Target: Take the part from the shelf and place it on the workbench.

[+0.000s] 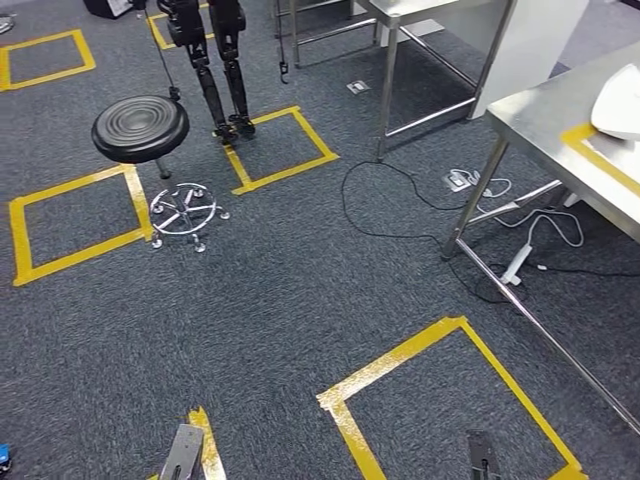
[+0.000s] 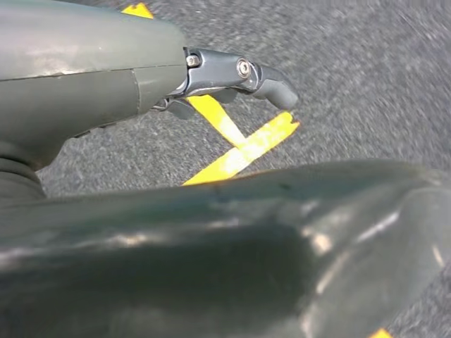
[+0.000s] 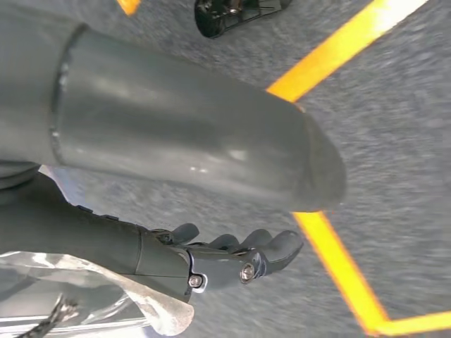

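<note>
Both arms hang over the carpet. Left robot hand (image 2: pixel 228 74): fingers close together and bent at the tips, empty. Right robot hand (image 3: pixel 223 257): fingers loosely extended, with the clear-wrapped part (image 3: pixel 96 303) beside them; grip cannot be told. The tabletop (image 1: pixel 543 110) stands at right.

— Does any lettering, label, brand or number read anywhere in these views?

— None; the yellow tape squares (image 1: pixel 279 150) on the carpet carry no writing; the steel worktop (image 1: pixel 543 120) shows no legible mark either.
</note>
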`<state>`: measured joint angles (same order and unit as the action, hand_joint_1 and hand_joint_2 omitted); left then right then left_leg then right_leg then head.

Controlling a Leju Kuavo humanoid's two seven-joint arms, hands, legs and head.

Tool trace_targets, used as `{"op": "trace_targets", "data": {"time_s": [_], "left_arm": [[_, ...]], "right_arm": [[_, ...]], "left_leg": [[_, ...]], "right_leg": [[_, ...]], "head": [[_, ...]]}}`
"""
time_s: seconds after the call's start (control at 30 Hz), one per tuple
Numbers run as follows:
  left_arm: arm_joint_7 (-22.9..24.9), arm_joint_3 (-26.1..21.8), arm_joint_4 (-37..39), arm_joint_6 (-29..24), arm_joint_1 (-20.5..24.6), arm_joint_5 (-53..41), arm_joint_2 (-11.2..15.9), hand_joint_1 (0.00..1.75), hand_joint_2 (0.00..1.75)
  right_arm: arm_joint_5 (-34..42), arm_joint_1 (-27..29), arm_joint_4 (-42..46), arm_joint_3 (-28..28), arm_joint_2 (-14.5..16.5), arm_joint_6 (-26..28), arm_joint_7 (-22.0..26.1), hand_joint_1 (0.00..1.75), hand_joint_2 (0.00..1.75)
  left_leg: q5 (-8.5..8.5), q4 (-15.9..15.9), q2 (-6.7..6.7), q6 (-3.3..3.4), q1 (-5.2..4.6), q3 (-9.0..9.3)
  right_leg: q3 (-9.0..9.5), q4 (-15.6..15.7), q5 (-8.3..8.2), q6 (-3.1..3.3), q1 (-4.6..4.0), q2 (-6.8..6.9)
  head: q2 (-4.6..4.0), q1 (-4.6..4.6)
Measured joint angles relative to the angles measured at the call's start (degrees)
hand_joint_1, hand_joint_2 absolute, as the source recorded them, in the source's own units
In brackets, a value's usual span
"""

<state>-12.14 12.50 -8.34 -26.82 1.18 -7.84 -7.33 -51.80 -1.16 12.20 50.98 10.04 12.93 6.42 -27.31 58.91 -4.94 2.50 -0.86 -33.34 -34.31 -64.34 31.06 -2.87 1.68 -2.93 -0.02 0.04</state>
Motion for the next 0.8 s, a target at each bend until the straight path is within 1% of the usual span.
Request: {"op": "trace_targets", "data": {"time_s": [0.03,0.07,0.1,0.13,0.17,0.2,0.23,0.27,0.3,0.33,0.37,0.4,0.43,0.47,0.5,0.53,0.57,0.6,0.63,0.67,0.7,0.73,0.77,0.8], "left_arm": [[0.0,-0.1,0.0,0.0,0.1,0.3,0.0,0.00,0.00],[-0.1,-0.1,0.0,-0.1,0.2,0.6,0.1,0.00,0.00],[-0.1,-0.3,0.0,-0.1,0.2,0.9,0.1,0.00,0.00],[-0.1,-0.4,0.0,-0.2,0.1,1.1,0.2,0.00,0.00],[-0.2,-0.5,0.0,-0.3,0.0,1.4,0.2,0.00,0.00],[-0.3,-0.7,0.0,-0.3,-0.1,1.6,0.3,0.00,0.00],[-0.3,-0.8,0.0,-0.3,0.0,1.7,0.4,0.00,0.00],[-0.4,-0.8,0.0,-0.3,0.2,1.8,0.4,0.00,0.00],[-0.5,-0.9,0.0,-0.3,0.4,1.8,0.4,0.00,0.00],[-0.5,-0.9,0.0,-0.3,0.5,1.8,0.4,0.00,0.00],[-0.4,-0.9,0.0,-0.3,0.5,1.8,0.4,0.00,0.00],[-0.2,-0.9,0.0,-0.3,0.4,1.7,0.5,0.00,0.00],[-0.1,-0.9,0.0,-0.2,0.3,1.5,0.5,0.00,0.00],[0.1,-0.9,0.0,0.0,0.2,1.4,0.6,0.00,0.00],[0.2,-0.9,0.0,0.1,0.2,1.3,0.8,0.00,0.00],[0.2,-0.9,0.0,0.4,0.2,1.2,0.9,0.00,0.00],[0.2,-0.9,0.0,0.5,0.3,1.1,1.1,0.00,0.00],[0.3,-0.9,0.0,0.6,0.3,1.1,1.2,0.00,0.00],[0.3,-0.9,0.0,0.7,0.2,1.1,1.4,0.00,0.00],[0.3,-0.9,0.0,0.7,0.1,1.0,1.7,0.00,0.00],[0.4,-0.9,0.0,0.7,-0.1,0.9,1.9,0.00,0.00],[0.5,-1.0,0.0,0.7,-0.1,0.8,2.1,0.00,0.00],[0.5,-1.0,0.0,0.7,0.0,0.7,2.2,0.00,0.00],[0.5,-1.0,0.0,0.7,0.2,0.6,2.3,0.00,0.00]], "right_arm": [[0.0,-0.1,-0.1,0.0,0.0,0.2,0.2,0.00,0.00],[0.0,-0.2,-0.1,0.0,0.0,0.4,0.2,0.00,0.00],[0.0,-0.3,-0.2,-0.1,0.0,0.5,0.0,0.00,0.00],[0.0,-0.4,-0.3,-0.1,0.0,0.6,-0.1,0.00,0.00],[0.1,-0.5,-0.3,0.0,0.1,0.6,-0.3,0.00,0.00],[0.1,-0.6,-0.4,0.0,0.2,0.6,-0.3,0.00,0.00],[0.1,-0.6,-0.4,0.0,0.2,0.6,-0.3,0.00,0.00],[0.1,-0.6,-0.4,0.0,0.3,0.7,-0.4,0.00,0.00],[0.0,-0.6,-0.5,0.0,0.3,0.7,-0.7,0.00,0.00],[-0.1,-0.6,-0.5,0.0,0.3,0.7,-1.1,0.00,0.00],[-0.1,-0.6,-0.6,0.0,0.3,0.7,-1.5,0.00,0.00],[-0.1,-0.6,-0.6,0.0,0.3,0.6,-1.8,0.00,0.00],[-0.1,-0.6,-0.7,0.0,0.3,0.6,-1.9,0.00,0.00],[0.0,-0.7,-0.7,0.1,0.3,0.6,-1.9,0.00,0.00],[0.0,-0.7,-0.7,0.1,0.4,0.6,-1.9,0.00,0.00],[0.0,-0.7,-0.7,0.1,0.5,0.7,-1.9,0.00,0.00],[0.0,-0.8,-0.7,0.1,0.5,0.7,-1.8,0.00,0.00],[0.0,-0.8,-0.7,0.1,0.7,0.7,-1.8,0.00,0.00],[0.0,-0.9,-0.8,0.1,0.8,0.7,-1.8,0.00,0.00],[0.0,-1.0,-0.8,0.1,1.0,0.6,-1.7,0.00,0.00],[0.0,-1.2,-0.8,0.1,1.2,0.7,-1.6,0.00,0.00],[-0.1,-1.3,-0.8,0.1,1.3,0.7,-1.3,0.00,0.00],[-0.1,-1.4,-0.8,0.1,1.3,0.7,-1.1,0.00,0.00],[-0.2,-1.4,-0.8,0.1,1.3,0.8,-0.9,0.00,0.00]], "left_leg": [[-0.09,0.3,-0.78,-0.22,0.02,-0.28],[-0.08,0.6,-1.49,-0.51,0.08,-0.65],[0.05,0.7,-2.23,-0.83,0.18,-1.01],[0.21,0.7,-2.98,-1.14,0.32,-1.27],[0.21,0.8,-2.76,-1.48,0.32,-1.42],[-0.17,1.5,-1.63,-1.81,0.24,-1.73],[-1.16,3.2,0.08,-2.13,0.18,-2.52],[-2.61,6.0,2.11,-2.42,0.23,-3.80],[-4.31,9.7,3.41,-2.70,0.41,-5.61],[-5.71,13.4,3.97,-2.92,0.66,-7.45],[-6.26,15.9,4.15,-3.06,0.86,-8.69],[-5.76,16.5,4.22,-3.14,1.01,-9.03],[-4.22,14.8,4.36,-3.11,1.09,-8.23],[-2.03,11.3,4.89,-2.94,1.07,-6.49],[-0.39,7.6,6.00,-2.73,0.87,-4.56],[0.61,4.5,7.25,-2.41,0.49,-2.92],[0.87,2.4,8.30,-2.08,0.07,-1.91],[0.48,1.7,8.83,-1.83,-0.32,-1.63],[0.34,1.2,8.58,-1.53,-0.61,-1.62],[0.38,0.7,8.03,-1.21,-0.50,-1.48],[0.52,0.2,7.42,-0.94,-0.40,-1.19],[0.67,-0.3,6.81,-0.56,-0.25,-0.86],[0.79,-0.7,6.20,-0.23,-0.07,-0.55],[0.76,-0.8,5.55,0.00,-0.10,-0.42]], "right_leg": [[1.25,2.8,-0.90,-0.01,0.22,-1.58],[1.96,4.3,-1.01,0.00,0.35,-2.82],[2.28,4.7,-0.68,0.07,0.35,-3.19],[2.56,4.9,-0.60,0.25,0.32,-2.51],[2.71,5.1,-0.70,0.50,0.32,-1.74],[2.97,5.3,-0.76,0.80,0.34,-0.93],[3.27,5.5,-0.75,1.16,0.34,0.04],[3.54,5.6,-0.65,1.48,0.23,1.02],[3.76,5.6,-0.46,1.74,0.08,2.05],[3.93,5.6,-0.27,1.92,-0.04,3.09],[4.11,5.6,-0.08,1.97,-0.11,4.04],[4.33,5.6,0.14,1.93,-0.15,4.92],[4.63,5.6,0.36,1.84,-0.17,5.69],[5.02,5.6,0.64,1.70,-0.18,6.42],[5.32,5.7,0.91,1.56,-0.19,7.05],[5.58,5.7,1.18,1.36,-0.28,7.65],[5.77,5.7,1.39,1.14,-0.37,8.24],[5.84,5.8,1.51,0.93,-0.45,8.79],[6.04,5.9,1.57,0.65,-0.51,9.42],[6.10,6.0,1.78,0.38,-0.43,9.76],[6.07,5.8,2.17,0.16,-0.34,9.09],[5.56,4.6,2.96,-0.01,-0.26,7.79],[4.34,2.3,4.14,-0.08,-0.21,6.10],[2.58,-1.1,5.42,-0.05,-0.22,4.44]], "head": [[0.00,-0.05],[0.00,-0.07],[0.00,-0.10],[0.00,-0.10],[0.00,-0.10],[0.00,-0.27],[0.00,-0.43],[0.00,-0.61],[0.00,-0.76],[0.00,-0.78],[0.00,-0.79],[0.00,-0.79],[0.00,-0.80],[0.00,-0.81],[0.00,-0.78],[0.00,-0.80],[0.00,-0.81],[0.00,-0.78],[0.00,-0.84],[0.00,-0.81],[0.00,-0.79],[0.00,-0.75],[0.00,-0.66],[0.00,-0.59]]}}
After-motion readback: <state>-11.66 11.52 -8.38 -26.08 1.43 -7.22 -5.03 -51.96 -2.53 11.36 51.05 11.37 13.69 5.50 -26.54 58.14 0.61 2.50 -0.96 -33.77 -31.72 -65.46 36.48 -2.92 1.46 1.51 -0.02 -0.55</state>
